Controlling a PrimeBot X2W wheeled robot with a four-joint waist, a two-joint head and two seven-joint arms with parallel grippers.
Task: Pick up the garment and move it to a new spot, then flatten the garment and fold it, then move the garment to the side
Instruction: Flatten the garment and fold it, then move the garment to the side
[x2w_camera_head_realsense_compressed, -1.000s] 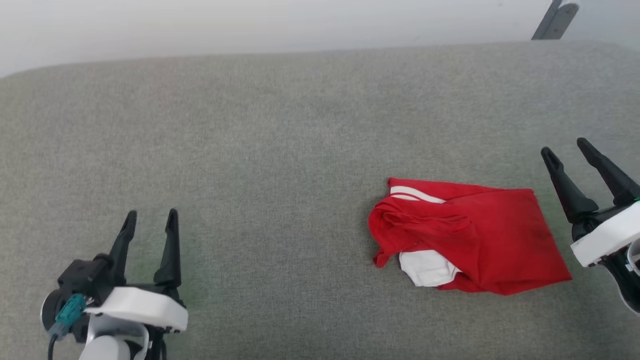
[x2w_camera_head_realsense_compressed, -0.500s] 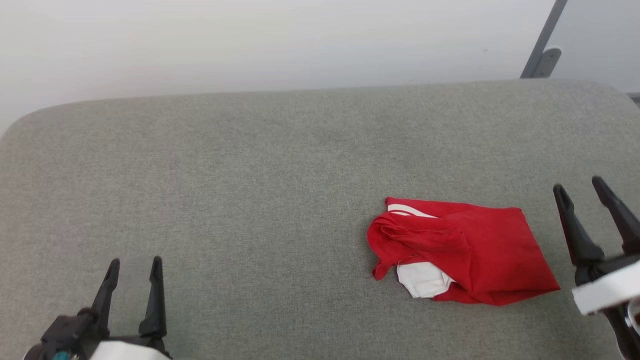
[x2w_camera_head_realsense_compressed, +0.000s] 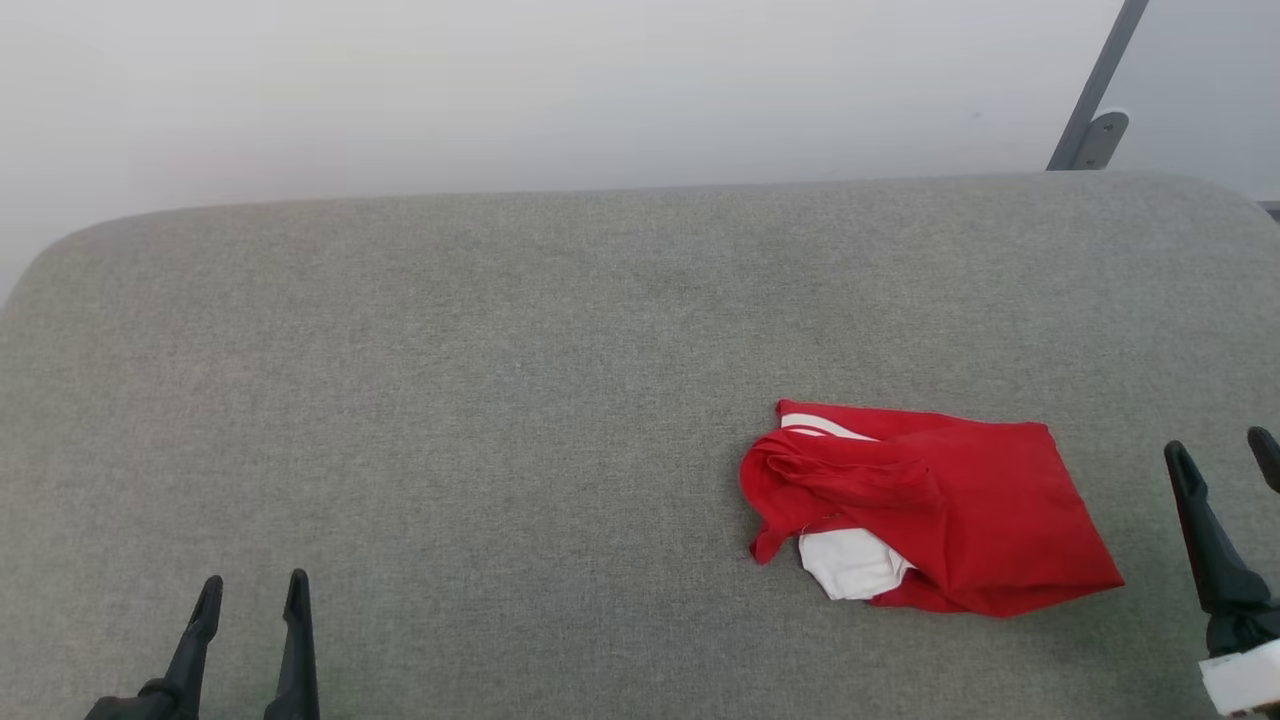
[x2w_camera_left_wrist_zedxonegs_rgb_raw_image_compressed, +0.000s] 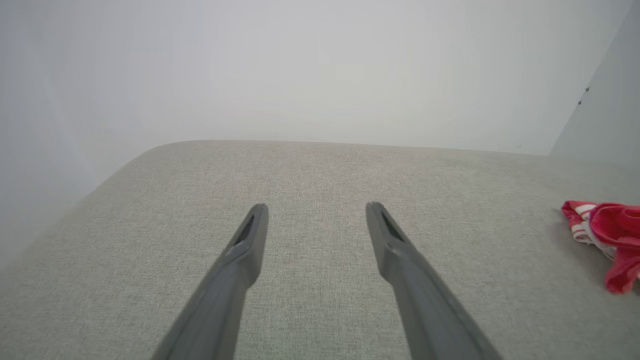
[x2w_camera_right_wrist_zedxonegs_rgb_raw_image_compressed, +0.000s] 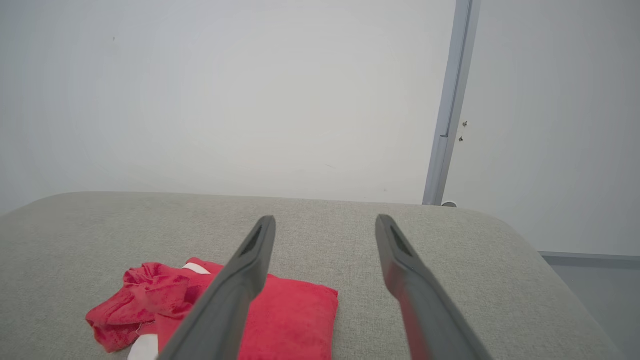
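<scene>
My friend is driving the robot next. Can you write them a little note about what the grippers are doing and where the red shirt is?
The left gripper is open and empty, over the bare grey padded surface, far from the garment.
The right gripper is open and empty, just right of the garment, not touching it.
The garment lies on the right part of the surface in a loose rumpled bundle, with a white sleeve peeking out at the near edge.
Not done: it looks rumpled, not neatly folded.
Left: pick it up and move it, flatten it, fold it, then move it to the side.
</scene>
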